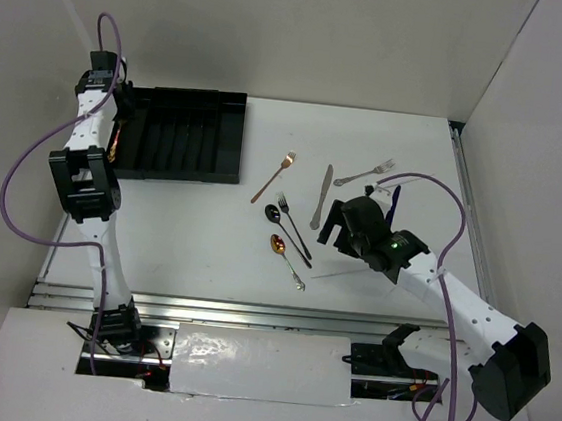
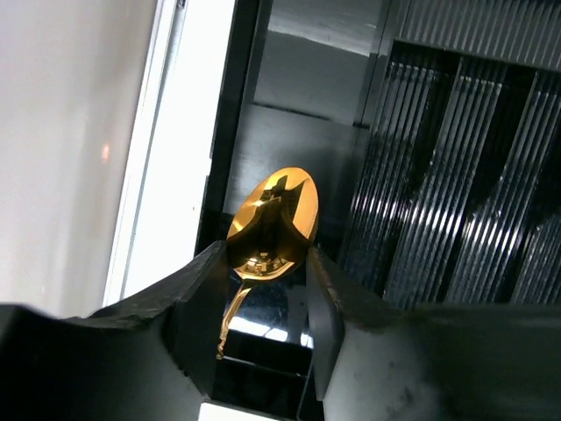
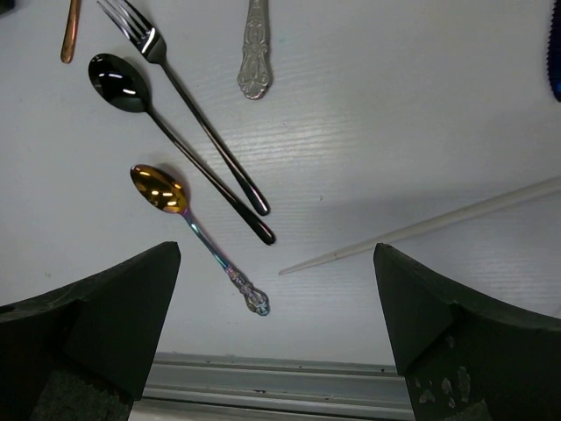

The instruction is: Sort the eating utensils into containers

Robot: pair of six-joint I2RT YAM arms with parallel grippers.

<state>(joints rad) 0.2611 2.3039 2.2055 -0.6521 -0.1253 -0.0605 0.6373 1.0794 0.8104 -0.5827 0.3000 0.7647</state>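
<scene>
- Black on black: the tray (image 1: 230,137) slots blur together in the top view. The left arm (image 1: 90,165) covers the tray's left end, so I can't count the slots or read what is in them.
- Gold spoon (image 2: 273,219): the bowl and the handle show. The handle is visible between the fingers (image 2: 197,307) of the left gripper (image 2: 263,267).
- The left gripper is releasing the gold spoon, over the tray's smooth leftmost compartment, beside the ribbed slots. I can't tell whether the spoon touches the floor of the compartment.
- The right gripper (image 3: 276,254) is spread fully and hovers over the table (image 1: 198,232), above the loose utensils, touching none of them.
- A blue object (image 1: 395,200) sits partly behind the right gripper and is cut off at the edge of the right wrist view. I can't identify it.
- Loose on the table, right of the tray and well apart from it:
- 3 forks: copper fork (image 1: 272,179), silver fork (image 1: 368,171), black fork (image 3: 188,103).
- 2 spoons: black spoon (image 3: 118,79), rainbow-handled spoon (image 3: 158,189).
- 1 silver knife (image 1: 320,200).
- 1 pale stick (image 3: 421,224).
- Total: 8 utensils, 1 of them being released.
</scene>
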